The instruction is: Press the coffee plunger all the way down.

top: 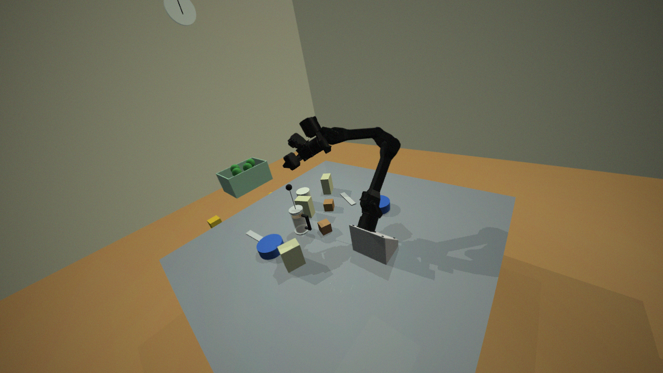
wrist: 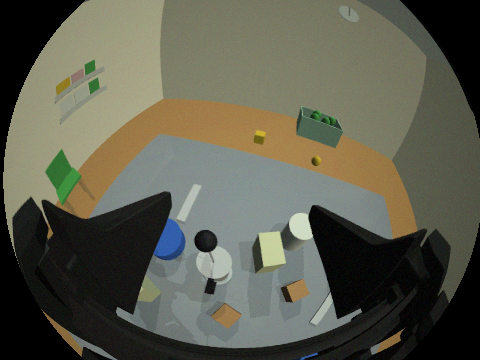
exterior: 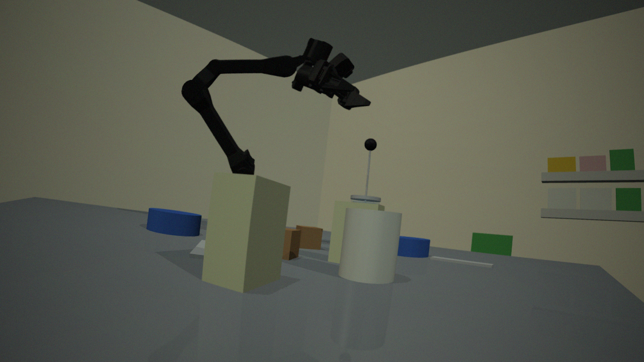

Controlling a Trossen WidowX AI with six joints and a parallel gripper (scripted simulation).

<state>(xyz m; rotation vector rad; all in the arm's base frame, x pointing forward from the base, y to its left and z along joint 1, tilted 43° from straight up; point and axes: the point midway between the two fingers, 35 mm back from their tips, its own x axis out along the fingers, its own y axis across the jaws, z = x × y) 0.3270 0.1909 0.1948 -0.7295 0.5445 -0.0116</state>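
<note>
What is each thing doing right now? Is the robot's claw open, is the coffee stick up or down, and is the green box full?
gripper: open, holding nothing, high above the plunger.
plunger knob: up, not pressed, untouched.
coffee press: upright on the grey mat.
green bin: open on top, green balls inside.
white cylinder: standing upright.
</note>
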